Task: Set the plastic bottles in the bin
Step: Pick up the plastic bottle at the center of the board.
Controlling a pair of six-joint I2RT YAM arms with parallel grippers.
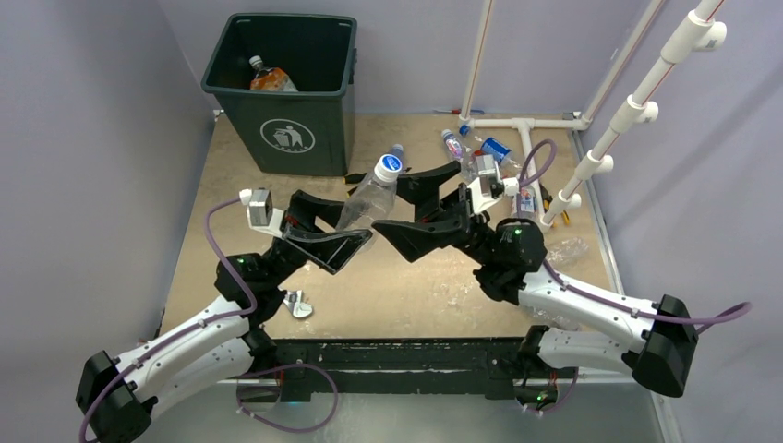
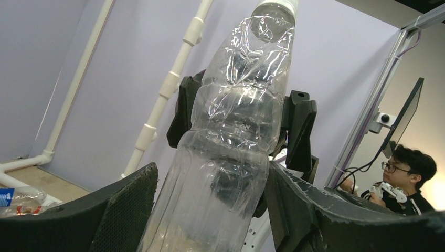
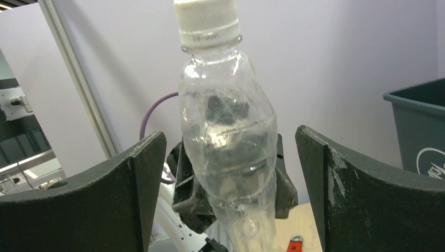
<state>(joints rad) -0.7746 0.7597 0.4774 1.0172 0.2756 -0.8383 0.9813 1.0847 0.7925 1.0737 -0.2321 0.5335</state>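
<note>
A clear label-less plastic bottle with a white cap stands tilted above the table's middle. My left gripper is shut on its lower body; in the left wrist view both fingers press against the bottle. My right gripper faces it from the right and is open. In the right wrist view the bottle stands between the fingers with a gap on each side. The bin stands at the back left and holds a bottle with an orange label.
More bottles lie at the back right near the white pipe frame. A crushed clear bottle lies by the right edge. A red-handled wrench lies on the table. The bin's corner shows at the right.
</note>
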